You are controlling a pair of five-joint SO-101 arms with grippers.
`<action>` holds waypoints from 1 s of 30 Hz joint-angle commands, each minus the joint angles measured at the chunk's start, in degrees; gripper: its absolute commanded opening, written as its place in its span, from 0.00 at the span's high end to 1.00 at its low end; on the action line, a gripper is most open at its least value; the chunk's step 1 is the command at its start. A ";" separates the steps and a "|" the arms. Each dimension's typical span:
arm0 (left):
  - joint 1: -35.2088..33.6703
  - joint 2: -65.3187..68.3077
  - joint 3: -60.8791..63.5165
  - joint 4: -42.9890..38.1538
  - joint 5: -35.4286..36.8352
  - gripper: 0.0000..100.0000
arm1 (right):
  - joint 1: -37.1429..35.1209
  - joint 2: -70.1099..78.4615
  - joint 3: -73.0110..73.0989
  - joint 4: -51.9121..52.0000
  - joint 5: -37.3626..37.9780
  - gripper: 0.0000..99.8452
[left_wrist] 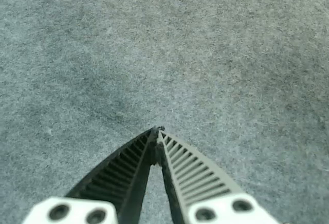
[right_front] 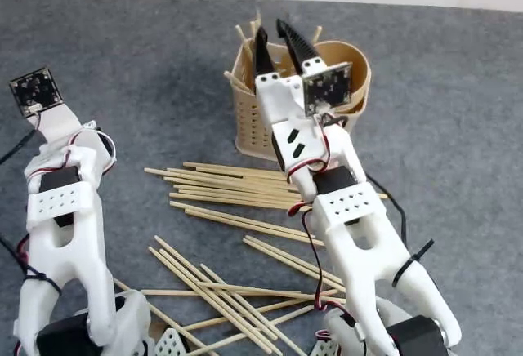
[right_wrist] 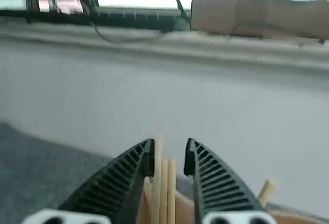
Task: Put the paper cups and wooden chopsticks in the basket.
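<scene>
A: Surface?
B: Grey carpet (right_front: 458,127). Loose chopsticks (right_front: 237,184) lie between the arms, near the basket (right_front: 249,123). Paper cups (right_front: 353,78) are at its side.
A: Claws?
B: Left claw (left_wrist: 157,130) closed, empty, over bare carpet. Right claw (right_wrist: 169,144) above the basket, jaws parted, upright sticks (right_wrist: 163,183) between them, unclamped.
A: Room?
B: Pale wall (right_wrist: 154,90), cardboard box (right_wrist: 257,13).

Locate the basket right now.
High view: the basket stands at the table's far side, near the middle, beneath the right arm's jaws and just beyond the loose chopsticks.
</scene>
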 commanded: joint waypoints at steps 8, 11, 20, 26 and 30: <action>-0.57 -1.63 -0.31 -1.05 0.18 0.99 | -1.10 -18.42 -2.95 20.53 -0.35 0.89; -0.57 -1.63 -0.31 -1.05 0.18 0.99 | -2.77 -23.60 -2.95 30.90 -0.62 0.89; -1.10 -1.63 -0.31 -1.05 0.26 0.99 | -9.36 -28.62 -2.86 53.23 -0.62 0.89; -0.84 -1.63 -0.31 -1.05 0.26 0.99 | -9.63 -28.53 -2.77 65.01 -0.62 0.89; -0.92 -1.63 -0.31 -1.05 0.26 0.99 | -9.27 -28.35 -2.59 68.79 -0.62 0.89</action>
